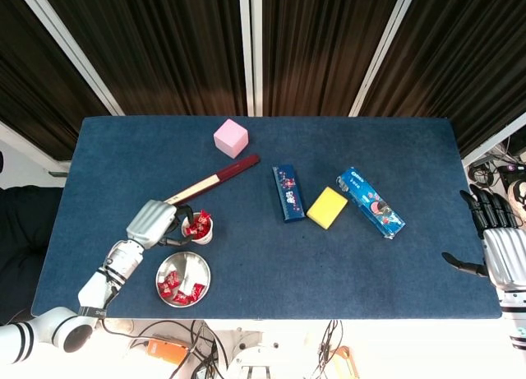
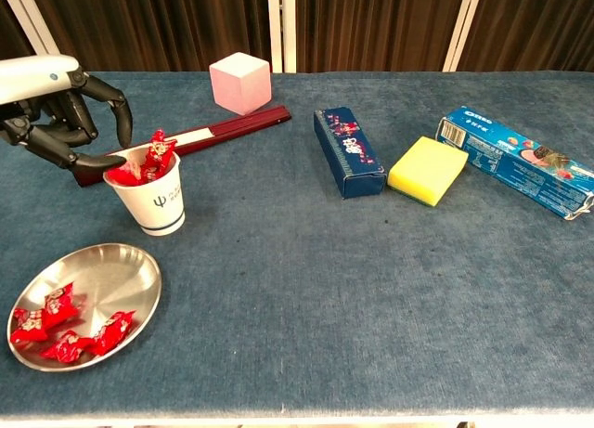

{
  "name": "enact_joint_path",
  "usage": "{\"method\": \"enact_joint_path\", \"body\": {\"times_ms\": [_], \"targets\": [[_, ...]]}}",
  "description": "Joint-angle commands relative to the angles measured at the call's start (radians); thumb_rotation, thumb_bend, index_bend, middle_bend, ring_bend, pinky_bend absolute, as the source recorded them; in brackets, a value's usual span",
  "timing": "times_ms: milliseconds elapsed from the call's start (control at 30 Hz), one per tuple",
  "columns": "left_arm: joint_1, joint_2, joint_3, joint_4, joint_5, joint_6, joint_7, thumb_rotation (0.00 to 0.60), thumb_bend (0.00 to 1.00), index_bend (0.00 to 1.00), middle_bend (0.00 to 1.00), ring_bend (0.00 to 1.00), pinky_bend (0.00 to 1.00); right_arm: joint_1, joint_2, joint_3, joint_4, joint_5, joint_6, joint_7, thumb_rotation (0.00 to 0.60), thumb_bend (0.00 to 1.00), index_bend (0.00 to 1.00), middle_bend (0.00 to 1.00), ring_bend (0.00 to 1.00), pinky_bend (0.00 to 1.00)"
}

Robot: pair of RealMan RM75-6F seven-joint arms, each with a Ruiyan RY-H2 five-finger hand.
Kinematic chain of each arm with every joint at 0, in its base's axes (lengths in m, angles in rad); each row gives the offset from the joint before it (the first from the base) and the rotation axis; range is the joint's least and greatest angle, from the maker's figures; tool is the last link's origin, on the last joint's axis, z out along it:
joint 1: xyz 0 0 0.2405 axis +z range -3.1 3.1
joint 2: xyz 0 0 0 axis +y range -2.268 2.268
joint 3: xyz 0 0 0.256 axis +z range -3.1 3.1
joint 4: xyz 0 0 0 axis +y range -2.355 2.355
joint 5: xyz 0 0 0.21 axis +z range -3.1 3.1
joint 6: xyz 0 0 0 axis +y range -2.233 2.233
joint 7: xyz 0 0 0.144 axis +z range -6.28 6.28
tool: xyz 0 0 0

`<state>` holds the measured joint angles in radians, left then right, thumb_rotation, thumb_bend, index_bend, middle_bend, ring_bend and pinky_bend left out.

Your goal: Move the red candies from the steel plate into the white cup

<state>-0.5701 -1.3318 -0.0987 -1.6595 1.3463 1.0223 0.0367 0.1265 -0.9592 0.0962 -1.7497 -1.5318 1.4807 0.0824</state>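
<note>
The white cup (image 2: 158,205) (image 1: 200,236) stands upright with red candies (image 2: 153,159) (image 1: 197,224) poking over its rim. My left hand (image 2: 51,103) (image 1: 152,221) hovers just left of the cup with its fingers spread and its thumb reaching to the rim, where one candy lies. It holds nothing. The steel plate (image 2: 111,270) (image 1: 195,268) sits in front of the cup with several red candies (image 2: 65,330) (image 1: 177,287) on its near side. My right hand (image 1: 497,243) rests open past the table's right edge, far from everything.
A dark red stick (image 2: 213,133) (image 1: 209,182) lies right behind the cup, and a pink cube (image 2: 240,83) (image 1: 231,137) sits further back. A dark blue box (image 1: 288,192), a yellow sponge (image 1: 327,207) and a blue biscuit pack (image 1: 371,202) lie to the right.
</note>
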Motion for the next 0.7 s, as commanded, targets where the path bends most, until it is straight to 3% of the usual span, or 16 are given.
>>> {"method": "enact_joint_path", "body": {"times_ms": [33, 300, 700], "targets": [[0.004, -0.005, 0.002, 0.006, -0.004, 0.010, 0.013, 0.513, 0.14, 0.45, 0.96, 0.92, 0.83, 0.001, -0.001, 0.000, -0.001, 0.000, -0.002, -0.002, 0.600, 0.16, 0.00, 0.01, 0.00, 0.03], [0.057, 0.045, 0.034, -0.025, 0.042, 0.093, 0.024, 0.506, 0.12, 0.41, 0.96, 0.92, 0.83, 0.002, 0.000, 0.001, -0.004, -0.004, 0.000, -0.003, 0.600, 0.16, 0.00, 0.01, 0.00, 0.02], [0.161, 0.085, 0.164, -0.027, 0.156, 0.168, 0.084, 0.517, 0.15, 0.42, 0.96, 0.92, 0.83, 0.009, 0.006, 0.004, -0.014, -0.019, 0.003, -0.016, 0.600, 0.16, 0.00, 0.01, 0.00, 0.03]]}}
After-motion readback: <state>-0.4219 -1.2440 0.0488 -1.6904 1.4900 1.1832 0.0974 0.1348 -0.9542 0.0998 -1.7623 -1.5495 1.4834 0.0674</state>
